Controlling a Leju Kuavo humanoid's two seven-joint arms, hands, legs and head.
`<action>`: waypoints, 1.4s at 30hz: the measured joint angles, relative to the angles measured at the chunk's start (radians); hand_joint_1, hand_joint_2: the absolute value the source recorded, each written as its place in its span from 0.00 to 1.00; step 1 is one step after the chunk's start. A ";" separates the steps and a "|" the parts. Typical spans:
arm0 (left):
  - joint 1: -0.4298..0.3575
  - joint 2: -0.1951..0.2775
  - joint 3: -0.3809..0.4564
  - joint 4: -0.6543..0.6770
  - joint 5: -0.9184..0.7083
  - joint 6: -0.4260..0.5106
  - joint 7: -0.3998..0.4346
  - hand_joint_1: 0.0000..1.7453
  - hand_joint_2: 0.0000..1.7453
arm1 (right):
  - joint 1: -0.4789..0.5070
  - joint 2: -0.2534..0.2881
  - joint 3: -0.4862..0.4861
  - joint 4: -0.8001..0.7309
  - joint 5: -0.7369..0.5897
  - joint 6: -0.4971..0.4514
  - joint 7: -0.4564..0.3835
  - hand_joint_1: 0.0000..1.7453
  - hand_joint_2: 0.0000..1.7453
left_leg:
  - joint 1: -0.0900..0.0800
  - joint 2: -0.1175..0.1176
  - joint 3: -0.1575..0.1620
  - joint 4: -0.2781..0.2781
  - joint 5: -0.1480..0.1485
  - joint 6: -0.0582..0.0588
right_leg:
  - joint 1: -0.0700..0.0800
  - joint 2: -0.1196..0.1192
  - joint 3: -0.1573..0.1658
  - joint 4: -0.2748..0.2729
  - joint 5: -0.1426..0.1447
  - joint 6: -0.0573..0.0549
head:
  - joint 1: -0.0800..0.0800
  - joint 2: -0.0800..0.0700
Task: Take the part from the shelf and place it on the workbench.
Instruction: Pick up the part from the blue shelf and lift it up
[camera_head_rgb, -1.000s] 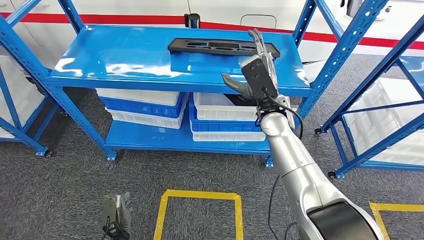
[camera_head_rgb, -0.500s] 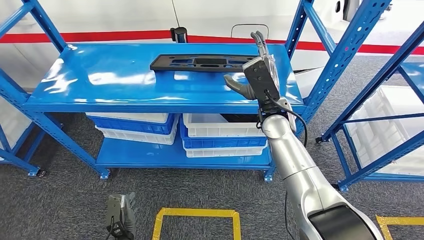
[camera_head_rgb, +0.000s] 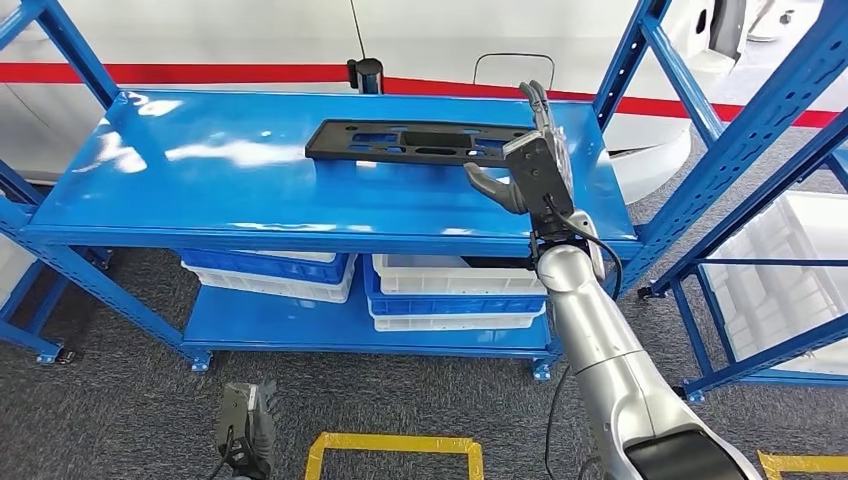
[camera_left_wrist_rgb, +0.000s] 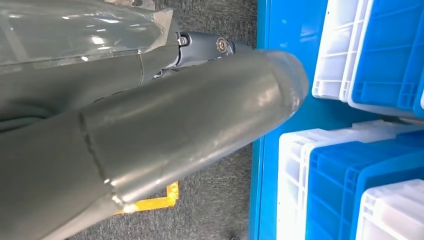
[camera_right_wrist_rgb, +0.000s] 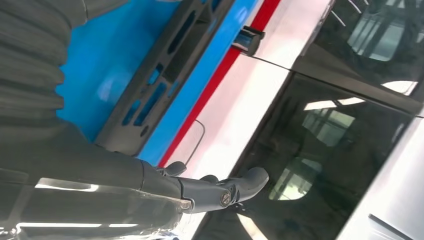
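Flat slotted black part, glossy blue shelf

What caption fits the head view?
Right robot hand open at the end of the black part on the blue shelf.

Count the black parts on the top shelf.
1: the black part lies flat toward the back of the top shelf, its right end beside the open right hand. None seems hidden.
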 joint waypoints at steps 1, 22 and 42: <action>0.000 0.000 0.000 0.000 0.000 0.000 0.000 0.00 0.00 | 0.002 -0.001 -0.001 -0.001 0.000 0.000 0.000 0.00 1.00 | 0.002 -0.001 0.008 0.000 -0.005 -0.004 | -0.004 -0.001 0.012 -0.059 0.042 0.012 | 0.000 0.000; -0.002 -0.003 -0.003 0.000 0.000 0.000 0.000 0.00 0.00 | 0.000 -0.006 -0.004 -0.012 0.000 0.000 0.001 0.00 1.00 | 0.007 0.002 0.038 -0.014 -0.025 -0.027 | 0.008 -0.008 0.092 -0.281 0.181 -0.004 | -0.002 0.000; 0.149 0.062 0.076 0.079 0.109 0.263 0.365 0.00 0.00 | 0.024 0.034 -0.007 -0.038 -0.001 0.042 0.009 0.00 1.00 | -0.005 0.000 0.037 -0.014 -0.029 -0.028 | 0.007 -0.010 0.095 -0.291 0.180 -0.004 | -0.001 0.000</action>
